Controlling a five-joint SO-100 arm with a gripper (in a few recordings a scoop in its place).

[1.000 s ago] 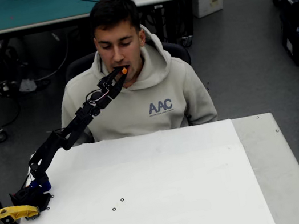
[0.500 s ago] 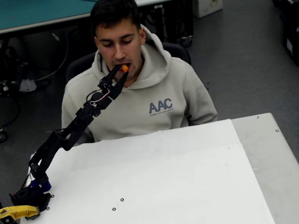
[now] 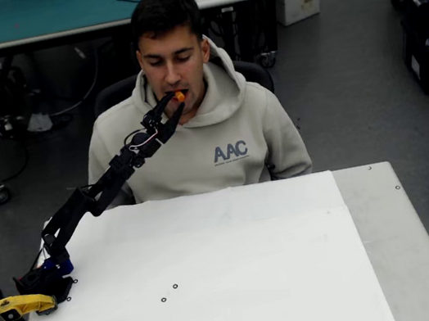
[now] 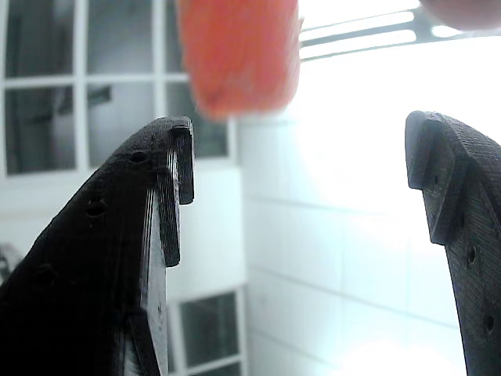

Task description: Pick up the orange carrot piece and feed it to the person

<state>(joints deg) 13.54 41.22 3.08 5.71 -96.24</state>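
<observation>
The person's (image 3: pixel 191 123) light hoodie reads "AAC" across the chest; no other writing is legible. In the overhead view the person sits behind the white surface (image 3: pixel 218 276). The black arm (image 3: pixel 96 194) rises from the surface's left edge, beside a yellow clamp-like part (image 3: pixel 22 305), up to the person's face.

The claw (image 3: pixel 172 106) sits at the person's mouth, with the orange carrot piece (image 3: pixel 178 96) at its tip, touching or just short of the lips. The piece is too small here to judge its long axis.

The wrist view shows what the overhead view cannot: the two black fingers (image 4: pixel 168 196) stand wide apart, gripping nothing. The carrot piece (image 4: pixel 239 51) appears blurred above the left finger, its rounded end pointing down in that picture, clear of both fingers. The claw is released.
</observation>
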